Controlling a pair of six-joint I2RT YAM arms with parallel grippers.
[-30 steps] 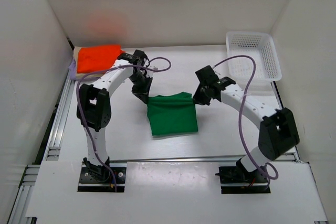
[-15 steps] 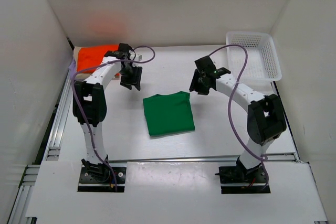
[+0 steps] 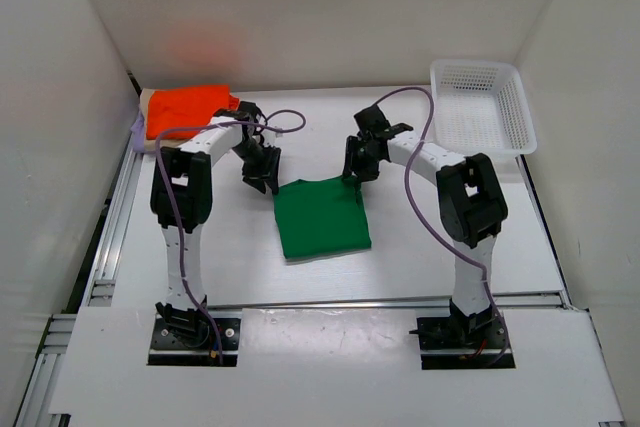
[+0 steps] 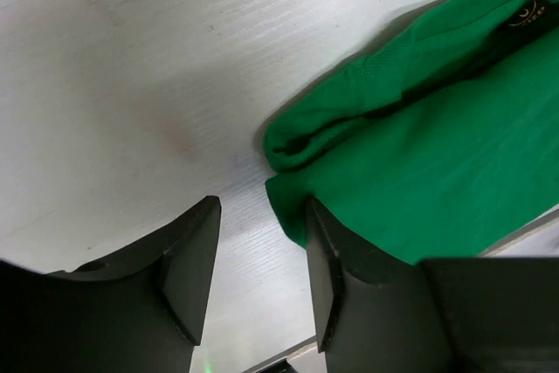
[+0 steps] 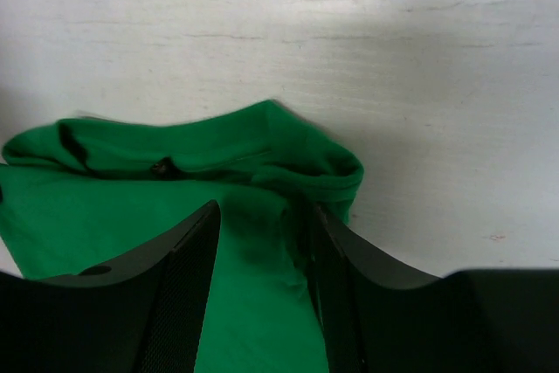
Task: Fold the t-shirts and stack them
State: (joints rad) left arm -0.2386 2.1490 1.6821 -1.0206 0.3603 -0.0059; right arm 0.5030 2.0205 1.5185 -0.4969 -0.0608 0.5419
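T-shirts near the end of a fold-and-stack job, seen from overhead on a white table (image 3: 430, 237). At frame centre the green shirt (image 3: 322, 219) lies folded into a rough square, its thick rolled edge toward the top of the frame. A basket (image 3: 480, 69) stands at upper right, well apart from the cloth. At upper left the folded orange shirt (image 3: 188, 109) tops a pile against the wall; whatever lies beneath shows only as thin slivers at its edge.

Both arms reach in over the green shirt's upper corners. The left gripper (image 4: 260, 216) hangs above the upper-left corner with its fingers apart and the tip of the cloth loose between them. The right gripper (image 5: 262, 224) sits over the upper-right corner, also parted, with green cloth below the gap but not pinched.

The likely next step is to carry this shirt to the pile. The risk lies at the corners: jaws closing on the top layer alone would peel the fold open. If one arm lifts ahead of the other, the square would skew, and a low carry could drag the trailing edge and knock the orange shirt askew.
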